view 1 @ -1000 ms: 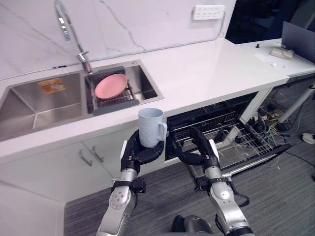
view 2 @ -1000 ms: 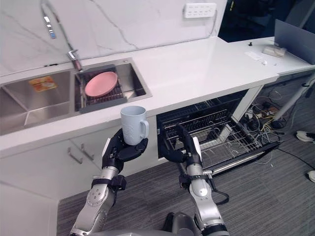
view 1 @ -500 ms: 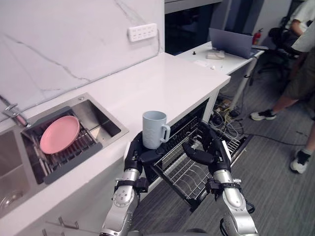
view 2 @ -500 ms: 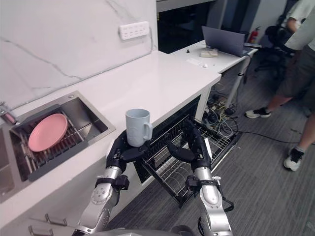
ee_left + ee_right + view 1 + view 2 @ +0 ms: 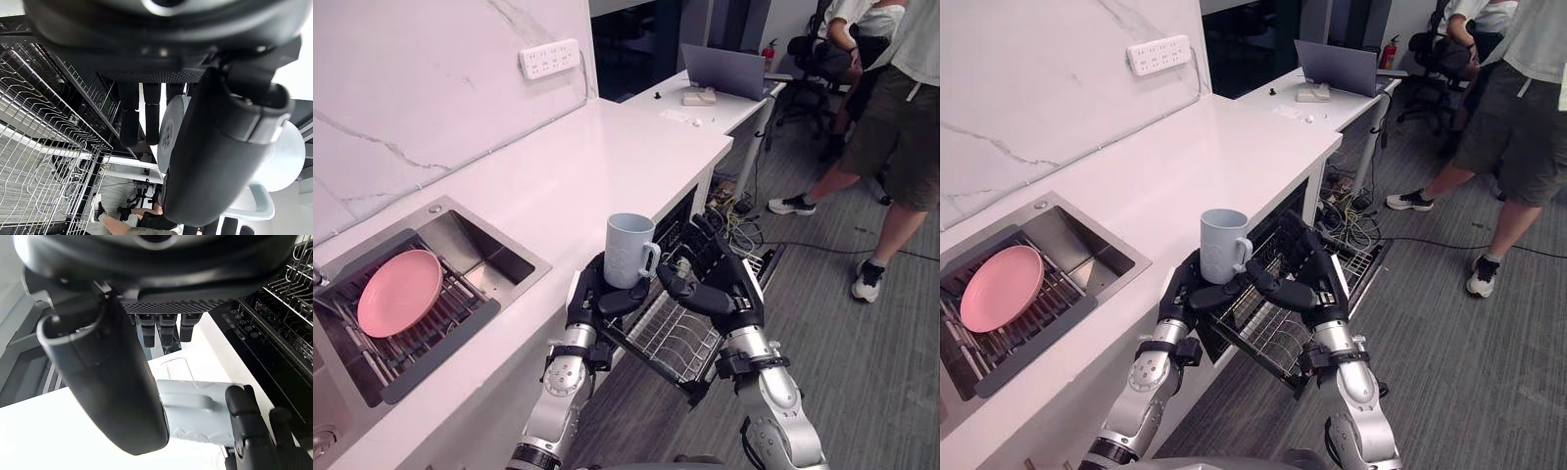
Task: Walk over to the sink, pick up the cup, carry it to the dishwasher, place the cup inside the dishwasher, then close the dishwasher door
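A pale blue cup [image 5: 628, 250] stands upright in my left hand [image 5: 595, 302], whose thumb and fingers curl round its base, out in front of the counter edge. Its handle points toward my right hand [image 5: 717, 292], which hovers open just beside it with relaxed fingers, apart from the cup. Below both hands the open dishwasher [image 5: 697, 257] has its wire rack [image 5: 674, 340] pulled out. In the left wrist view the thumb lies across the cup [image 5: 286, 159]. Past the straight fingers in the right wrist view is the cup [image 5: 195, 411].
The white counter [image 5: 578, 166] runs to the left, with the sink [image 5: 475, 245] and a pink plate [image 5: 399, 292] on its drain rack. A person [image 5: 891, 127] stands on the grey floor at right. A laptop [image 5: 724, 71] sits on a far desk.
The camera has swung right, so the sink has slid toward the picture's left and the person shows closer. My right hand has come nearer the cup. The cup stays held upright.
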